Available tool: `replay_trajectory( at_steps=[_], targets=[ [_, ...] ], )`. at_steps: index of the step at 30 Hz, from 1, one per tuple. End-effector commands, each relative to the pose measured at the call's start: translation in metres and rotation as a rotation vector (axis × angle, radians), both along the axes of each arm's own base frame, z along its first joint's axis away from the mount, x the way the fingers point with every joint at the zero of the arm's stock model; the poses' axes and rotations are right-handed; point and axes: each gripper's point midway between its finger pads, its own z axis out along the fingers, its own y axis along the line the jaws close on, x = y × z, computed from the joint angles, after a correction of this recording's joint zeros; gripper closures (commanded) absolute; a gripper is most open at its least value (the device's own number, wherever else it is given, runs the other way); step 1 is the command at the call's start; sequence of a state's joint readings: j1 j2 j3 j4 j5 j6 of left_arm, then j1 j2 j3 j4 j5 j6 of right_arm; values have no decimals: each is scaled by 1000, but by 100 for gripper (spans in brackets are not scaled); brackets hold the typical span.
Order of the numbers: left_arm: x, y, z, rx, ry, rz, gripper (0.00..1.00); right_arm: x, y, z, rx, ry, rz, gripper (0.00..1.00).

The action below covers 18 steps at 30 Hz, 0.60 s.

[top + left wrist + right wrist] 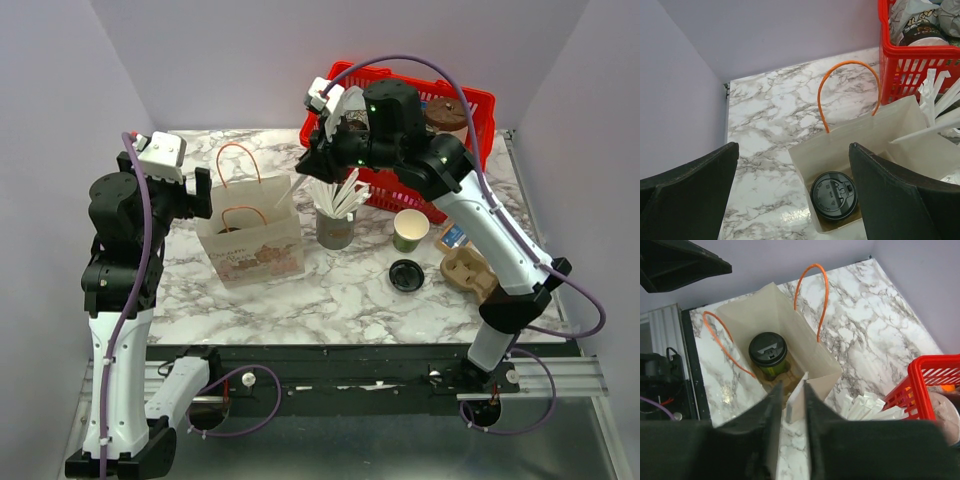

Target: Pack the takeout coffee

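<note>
The takeout coffee (768,352), a dark-green cup with a black lid, stands upright inside the open paper bag (805,340) on a brown cardboard base. In the left wrist view its lid (834,196) shows at the bag's (840,145) near end. My left gripper (794,150) is open and empty, hovering above that end of the bag (255,245); in the top view it (203,193) is at the bag's left. My right gripper (793,387) is opening around a thin white flat packet (796,402), held high to the right of the bag (312,160).
A grey cup of white sticks (335,225) stands right of the bag. A lidless green cup (410,230), a loose black lid (406,274) and a brown cardboard carrier (470,270) lie further right. A red basket (480,110) holding items sits at the back.
</note>
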State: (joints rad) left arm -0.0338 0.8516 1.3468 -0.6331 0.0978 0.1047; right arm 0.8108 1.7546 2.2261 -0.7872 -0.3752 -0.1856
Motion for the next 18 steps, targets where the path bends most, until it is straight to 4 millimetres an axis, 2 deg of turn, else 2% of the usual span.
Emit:
replay_trajectory(
  at_steps=[1, 3, 8, 11, 12, 13, 15, 16, 17, 18],
  targets=[
    [-3, -2, 3, 1, -14, -16, 1, 4, 1, -9, -29, 4, -24, 61],
    [-3, -2, 2, 2, -11, -16, 1, 5, 1, 1, -7, -17, -24, 53],
    [0, -2, 1, 4, -4, -16, 1, 7, -4, 17, 7, -81, -42, 50],
    [1, 2, 1, 2, -6, 1, 1, 11, -21, 10, -43, -121, -87, 47],
    [2, 5, 0, -1, -4, 20, 1, 6, -36, 18, -49, -160, -105, 45],
    [2, 6, 0, -5, -2, 26, 1, 7, -41, -4, -98, -138, -112, 44],
    [4, 10, 0, -10, -5, 52, 1, 12, -62, -11, -136, -152, -166, 39],
    [6, 13, -1, -11, 0, 74, 1, 10, -74, -9, -134, -158, -191, 37],
    [8, 16, 0, -23, -5, 91, 1, 19, -86, -20, -158, -138, -232, 36],
    [9, 17, 0, -29, -1, 104, 1, 24, -95, -23, -163, -128, -269, 25]
  ],
)
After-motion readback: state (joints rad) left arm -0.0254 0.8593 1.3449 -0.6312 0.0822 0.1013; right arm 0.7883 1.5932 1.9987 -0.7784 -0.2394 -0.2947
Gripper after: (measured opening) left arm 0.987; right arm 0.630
